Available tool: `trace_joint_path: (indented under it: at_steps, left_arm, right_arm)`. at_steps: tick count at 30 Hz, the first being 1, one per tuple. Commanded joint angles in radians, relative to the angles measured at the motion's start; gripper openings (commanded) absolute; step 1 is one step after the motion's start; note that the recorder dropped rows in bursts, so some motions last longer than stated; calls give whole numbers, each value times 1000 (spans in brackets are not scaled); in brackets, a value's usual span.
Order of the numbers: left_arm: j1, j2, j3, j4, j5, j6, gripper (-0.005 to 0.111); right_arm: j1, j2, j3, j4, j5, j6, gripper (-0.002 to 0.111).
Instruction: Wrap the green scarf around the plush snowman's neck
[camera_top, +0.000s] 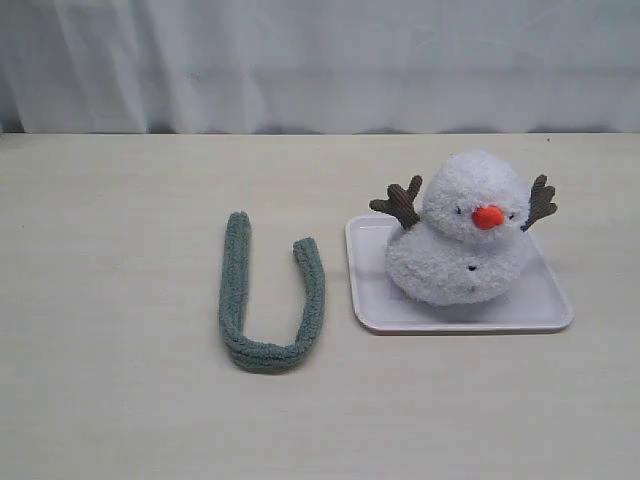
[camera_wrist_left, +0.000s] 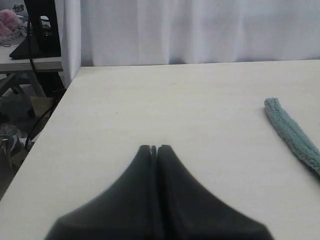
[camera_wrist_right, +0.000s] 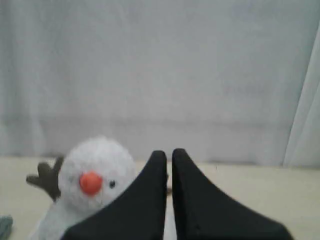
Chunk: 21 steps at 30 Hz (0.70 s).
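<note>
Seen from outside, the green scarf (camera_top: 234, 285) lies in a U on the counter (camera_top: 120, 300), just beside the white tray (camera_top: 375, 300) holding the plush snowman (camera_top: 462, 245); the left wrist view shows the left gripper (camera_wrist_left: 154, 148) pressed together well away from the scarf, and the right wrist view shows the right gripper (camera_wrist_right: 169, 154) pressed together before the snowman.

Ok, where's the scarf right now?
In the exterior view the scarf lies in a U on the table, left of centre, just left of the tray holding the snowman and not touching it.
</note>
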Motion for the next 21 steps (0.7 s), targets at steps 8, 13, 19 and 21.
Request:
trace_joint_path:
  at_steps: [8, 13, 19, 21]
  left_arm:
    - [5, -3, 3, -5, -12, -2, 0]
    - [5, -3, 3, -5, -12, -2, 0]
    - [5, -3, 3, -5, -12, -2, 0]
    - [5, -3, 3, -5, -12, -2, 0]
  right_arm:
    - [-2, -4, 1, -3, -625, 239, 4]
    - [-2, -4, -70, -135, -601, 470, 4]
    - [-2, 81, -457, -837, -214, 1002, 69]
    - [-2, 144, -528, -1209, -241, 1331, 90]
